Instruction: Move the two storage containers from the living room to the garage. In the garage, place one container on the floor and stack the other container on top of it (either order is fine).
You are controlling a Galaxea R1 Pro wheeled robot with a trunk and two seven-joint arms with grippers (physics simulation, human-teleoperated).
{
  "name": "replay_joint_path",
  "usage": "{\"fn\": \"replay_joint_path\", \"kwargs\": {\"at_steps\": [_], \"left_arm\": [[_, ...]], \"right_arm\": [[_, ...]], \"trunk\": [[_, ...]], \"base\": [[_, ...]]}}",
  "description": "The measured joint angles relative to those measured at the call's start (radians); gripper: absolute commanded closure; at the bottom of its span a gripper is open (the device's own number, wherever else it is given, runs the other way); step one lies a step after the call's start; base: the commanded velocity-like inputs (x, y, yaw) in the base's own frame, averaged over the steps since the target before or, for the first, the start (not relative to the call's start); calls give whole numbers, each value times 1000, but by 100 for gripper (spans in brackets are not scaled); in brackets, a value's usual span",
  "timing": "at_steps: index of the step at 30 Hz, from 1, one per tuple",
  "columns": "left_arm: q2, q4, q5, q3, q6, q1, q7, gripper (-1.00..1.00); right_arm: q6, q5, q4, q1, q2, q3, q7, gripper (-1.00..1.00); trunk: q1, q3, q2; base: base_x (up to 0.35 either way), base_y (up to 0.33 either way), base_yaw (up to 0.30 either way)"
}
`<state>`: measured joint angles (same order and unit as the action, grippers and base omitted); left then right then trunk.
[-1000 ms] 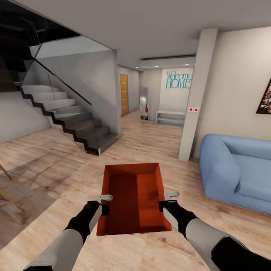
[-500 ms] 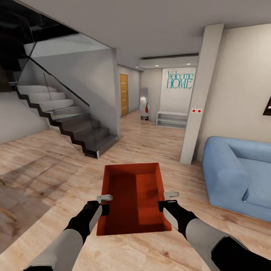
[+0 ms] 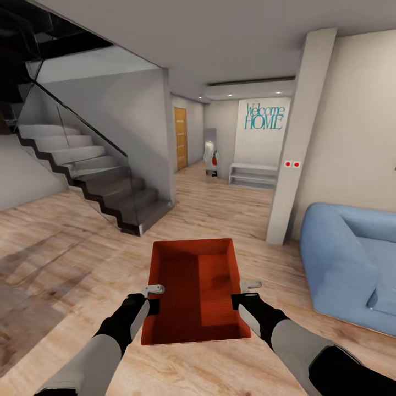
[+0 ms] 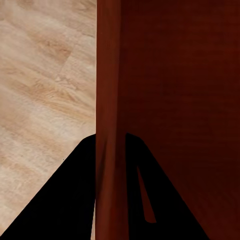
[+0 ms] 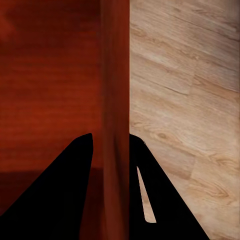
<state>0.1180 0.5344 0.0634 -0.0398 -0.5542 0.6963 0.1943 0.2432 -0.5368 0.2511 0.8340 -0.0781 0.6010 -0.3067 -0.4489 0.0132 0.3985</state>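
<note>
Both tools clamp opposite walls of container (image 3: 192, 291): left tool (image 3: 152, 297), right tool (image 3: 246, 294); level carry toward hallway.

Even, bright indoor light with small ceiling spots glowing above the Welcome HOME wall lettering (image 3: 264, 116). The staircase (image 3: 93, 176) throws a soft grey shadow over the wood floor (image 3: 66, 264) beside it. Straight lines lean near the head view's edges. Both wrist views look smeared, fingers solid black.
</note>
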Motion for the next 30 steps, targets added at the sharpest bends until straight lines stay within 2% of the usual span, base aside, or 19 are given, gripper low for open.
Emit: {"fn": "replay_joint_path", "kwargs": {"at_steps": [30], "left_arm": [[0,0,0,0,0,0,0,100]], "right_arm": [[0,0,-1,0,0,0,0,100]], "trunk": [[0,0,0]], "base": [[323,0,0]]}}
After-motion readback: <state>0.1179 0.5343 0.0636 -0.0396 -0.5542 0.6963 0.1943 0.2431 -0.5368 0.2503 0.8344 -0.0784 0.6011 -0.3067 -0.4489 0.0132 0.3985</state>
